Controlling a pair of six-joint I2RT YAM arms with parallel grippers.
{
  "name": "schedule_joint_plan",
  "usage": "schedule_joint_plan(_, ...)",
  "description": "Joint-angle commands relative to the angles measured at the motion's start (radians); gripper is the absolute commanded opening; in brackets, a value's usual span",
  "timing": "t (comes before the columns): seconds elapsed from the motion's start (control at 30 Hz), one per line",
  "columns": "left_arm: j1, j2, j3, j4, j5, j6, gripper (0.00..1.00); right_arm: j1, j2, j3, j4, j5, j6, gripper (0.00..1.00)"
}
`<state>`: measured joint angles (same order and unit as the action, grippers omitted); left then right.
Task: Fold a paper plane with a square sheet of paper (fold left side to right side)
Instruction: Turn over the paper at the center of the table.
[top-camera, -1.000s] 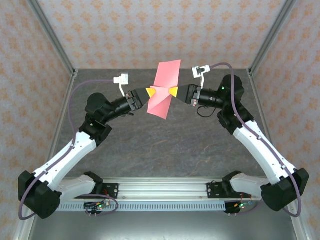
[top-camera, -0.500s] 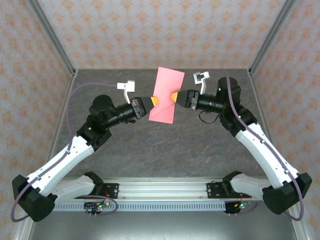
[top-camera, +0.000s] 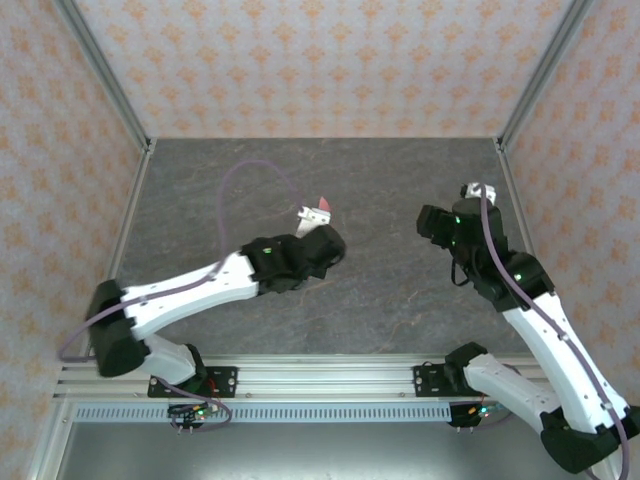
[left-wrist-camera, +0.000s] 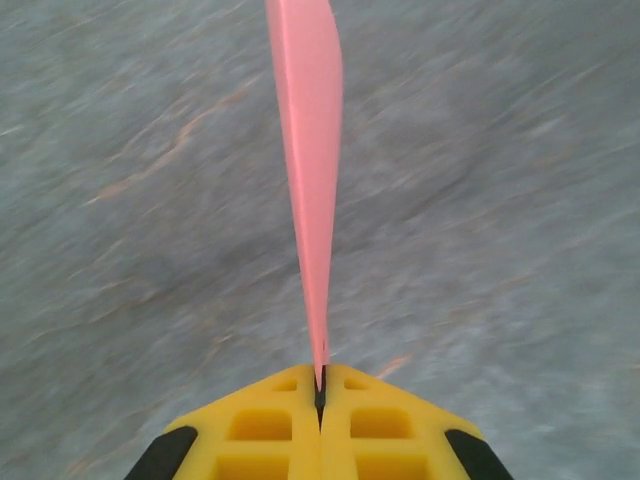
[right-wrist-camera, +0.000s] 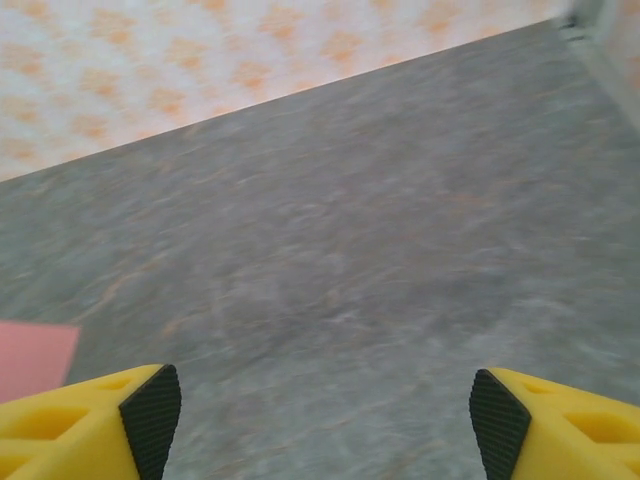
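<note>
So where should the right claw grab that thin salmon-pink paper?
Likely the free far end of the thin salmon-pink paper, past the left gripper pinching it. It runs edge-on like a blade, so the right gripper should come from opposite, one finger per flat face.

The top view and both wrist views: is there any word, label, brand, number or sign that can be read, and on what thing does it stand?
No text can be read.
pink paper: plain, no marks.
walls: a repeated orange ornament, no letters.
small boards on the front rail: too small to read.
left end effector and right end effector: plain yellow and black, no label.
</note>
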<state>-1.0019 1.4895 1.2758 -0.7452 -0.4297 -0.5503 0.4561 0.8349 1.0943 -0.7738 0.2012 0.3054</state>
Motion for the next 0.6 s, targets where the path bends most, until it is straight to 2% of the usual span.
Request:
schedule_joint_plan(0.0, -0.011, 0.141, 0.113, -0.318, -0.269, -0.194, 0.00, 0.001, -0.048, -0.022, -0.063, 0.215, 0.004, 0.81)
schedule_joint_plan(0.23, -0.010, 0.428, 0.236, -0.383, -0.164, -0.310, 0.00, 0.001, -0.081, -0.031, -0.100, 0.232, 0.000, 0.82)
schedule_joint_plan(0.33, -0.011, 0.532, 0.288, -0.400, -0.112, -0.303, 0.00, 0.001, -0.091, -0.046, -0.095, 0.223, 0.003, 0.82)
schedule_joint_plan(0.43, -0.010, 0.628, 0.386, -0.477, -0.104, -0.297, 0.00, 0.001, -0.092, -0.057, -0.089, 0.214, 0.004, 0.82)
schedule_joint_plan(0.57, -0.009, 0.697, 0.451, -0.481, -0.056, -0.247, 0.00, 0.002, -0.092, -0.070, -0.077, 0.198, 0.007, 0.82)
